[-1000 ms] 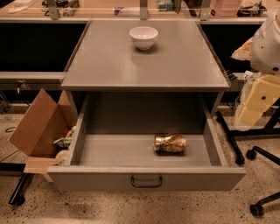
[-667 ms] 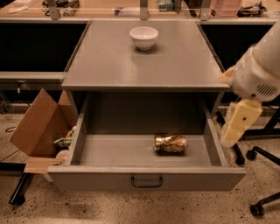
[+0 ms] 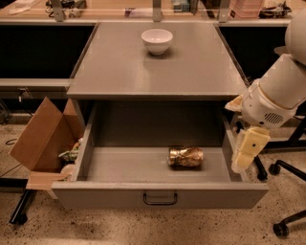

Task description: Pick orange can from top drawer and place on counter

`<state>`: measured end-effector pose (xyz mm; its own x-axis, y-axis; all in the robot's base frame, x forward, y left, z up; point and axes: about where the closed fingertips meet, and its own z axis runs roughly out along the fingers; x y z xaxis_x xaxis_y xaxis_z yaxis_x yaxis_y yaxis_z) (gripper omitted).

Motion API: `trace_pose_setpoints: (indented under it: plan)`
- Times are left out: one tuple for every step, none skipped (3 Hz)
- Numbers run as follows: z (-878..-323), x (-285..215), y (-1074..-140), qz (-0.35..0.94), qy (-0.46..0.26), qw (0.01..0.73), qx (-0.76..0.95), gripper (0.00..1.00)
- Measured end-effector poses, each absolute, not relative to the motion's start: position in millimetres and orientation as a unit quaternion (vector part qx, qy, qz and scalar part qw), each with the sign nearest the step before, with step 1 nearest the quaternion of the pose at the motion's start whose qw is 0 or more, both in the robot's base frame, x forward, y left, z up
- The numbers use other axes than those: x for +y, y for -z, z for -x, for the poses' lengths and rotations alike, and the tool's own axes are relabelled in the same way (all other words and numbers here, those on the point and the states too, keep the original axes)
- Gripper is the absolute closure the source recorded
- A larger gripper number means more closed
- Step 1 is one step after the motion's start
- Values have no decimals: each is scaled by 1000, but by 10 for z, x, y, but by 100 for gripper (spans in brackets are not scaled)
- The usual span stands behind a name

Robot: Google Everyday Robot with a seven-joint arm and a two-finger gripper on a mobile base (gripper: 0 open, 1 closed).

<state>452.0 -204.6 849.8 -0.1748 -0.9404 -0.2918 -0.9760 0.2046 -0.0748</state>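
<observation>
The orange can (image 3: pixel 185 157) lies on its side on the floor of the open top drawer (image 3: pixel 114 165), right of centre and near the front. The drawer's grey front panel carries a small dark bar handle (image 3: pixel 160 198). The grey counter (image 3: pixel 158 67) spans the cabinet top above the drawer. My gripper (image 3: pixel 247 152) hangs from the white arm (image 3: pixel 277 93) at the right, over the drawer's right wall, to the right of the can and apart from it. It holds nothing that I can see.
A white bowl (image 3: pixel 157 40) stands at the back of the counter. An open cardboard box (image 3: pixel 45 139) with scraps leans against the drawer's left side. Black chair legs and castors (image 3: pixel 282 167) stand on the floor at right. A tan bench top (image 3: pixel 143 9) runs along the back.
The arm has swung left and down from the right edge, bringing the gripper to the drawer's right wall. The can, bowl and drawer have not moved.
</observation>
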Motion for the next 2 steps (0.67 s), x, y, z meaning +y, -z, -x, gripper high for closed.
trace_pose_setpoints:
  plan:
    - [-4750, -1880, -8183, 641, -59, 139, 753, 0]
    - [-5016, -1633, -7729, 658, -65, 142, 737, 0]
